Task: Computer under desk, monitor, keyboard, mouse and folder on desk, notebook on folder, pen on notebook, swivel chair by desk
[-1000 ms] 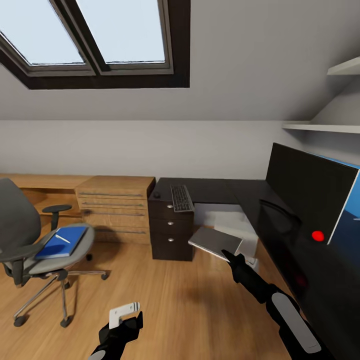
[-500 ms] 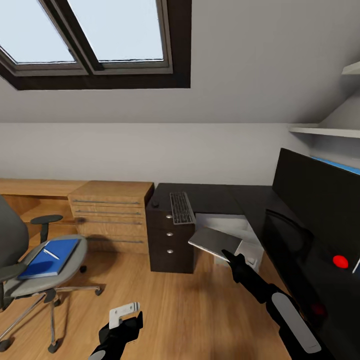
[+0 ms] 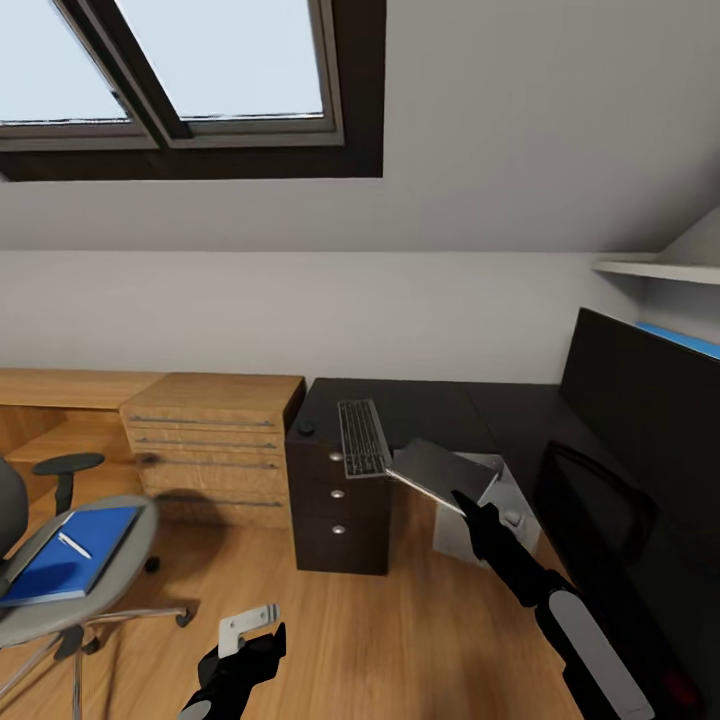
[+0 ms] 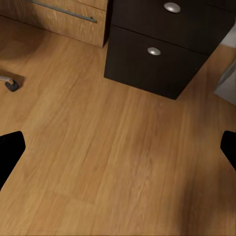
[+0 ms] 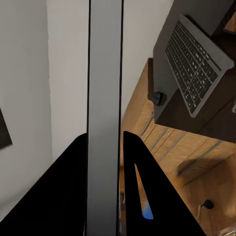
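Gripping the notebook (image 3: 441,472) edge-on, the right gripper (image 3: 462,500) holds it just short of the desk (image 3: 420,400), keyboard (image 3: 362,437) ahead; the left gripper (image 3: 250,625) hangs open, farther back.

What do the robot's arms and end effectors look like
Both arms are matte black. The right arm has a long light-grey oval panel on its forearm and narrows to a slim black end effector. The left end effector is black with a white L-shaped bracket on top. In the wrist views the fingers appear as plain black silhouettes.
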You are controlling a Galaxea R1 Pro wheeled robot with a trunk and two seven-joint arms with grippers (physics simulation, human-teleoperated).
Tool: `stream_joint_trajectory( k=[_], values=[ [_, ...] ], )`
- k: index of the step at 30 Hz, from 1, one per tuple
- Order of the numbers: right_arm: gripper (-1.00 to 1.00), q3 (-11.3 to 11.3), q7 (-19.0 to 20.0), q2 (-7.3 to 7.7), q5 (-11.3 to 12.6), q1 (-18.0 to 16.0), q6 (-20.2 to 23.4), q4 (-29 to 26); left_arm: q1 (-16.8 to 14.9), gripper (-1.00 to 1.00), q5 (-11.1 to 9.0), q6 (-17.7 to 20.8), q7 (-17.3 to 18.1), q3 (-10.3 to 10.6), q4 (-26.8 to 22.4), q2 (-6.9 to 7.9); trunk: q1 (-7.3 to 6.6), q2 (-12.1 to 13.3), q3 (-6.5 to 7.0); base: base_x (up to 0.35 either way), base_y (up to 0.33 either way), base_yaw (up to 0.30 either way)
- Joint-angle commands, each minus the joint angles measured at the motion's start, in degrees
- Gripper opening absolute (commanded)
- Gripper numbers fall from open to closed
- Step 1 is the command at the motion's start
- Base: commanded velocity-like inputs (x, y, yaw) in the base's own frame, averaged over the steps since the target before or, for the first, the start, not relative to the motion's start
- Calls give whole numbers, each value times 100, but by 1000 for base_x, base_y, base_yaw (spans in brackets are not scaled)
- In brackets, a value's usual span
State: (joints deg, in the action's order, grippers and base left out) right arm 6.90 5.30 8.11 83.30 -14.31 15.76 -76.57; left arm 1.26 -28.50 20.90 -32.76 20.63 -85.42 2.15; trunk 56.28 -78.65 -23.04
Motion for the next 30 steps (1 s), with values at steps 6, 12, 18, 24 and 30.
stream_joint_trajectory(
  k=[6, 12, 18, 24, 30],
  values=[
    [-100, 4, 9, 4, 55, 39, -99, -50, -2, 100, -42, 11, -40, 11, -10, 6, -129, 239, 103, 322, 0, 0],
    [-100, -13, 6, -10, 65, 43, -130, 88, -1, 100, -42, 11, -38, 11, -14, 13, -129, 239, 103, 325, 0, 0],
    [-100, -47, -47, -11, 66, 43, -173, 108, 1, 100, -42, 11, -37, 11, -18, 13, -129, 239, 103, 328, 0, 0],
    [-100, -8, -355, -18, 94, 44, -1414, 313, -2, 100, -42, 11, -44, 11, -27, 13, -129, 239, 103, 328, 0, 0],
    [-100, 9, -376, -388, 59, 46, -1614, 726, 1, 100, -36, 2, -46, 11, -37, 13, -129, 239, 103, 328, 3, 0]
  ],
)
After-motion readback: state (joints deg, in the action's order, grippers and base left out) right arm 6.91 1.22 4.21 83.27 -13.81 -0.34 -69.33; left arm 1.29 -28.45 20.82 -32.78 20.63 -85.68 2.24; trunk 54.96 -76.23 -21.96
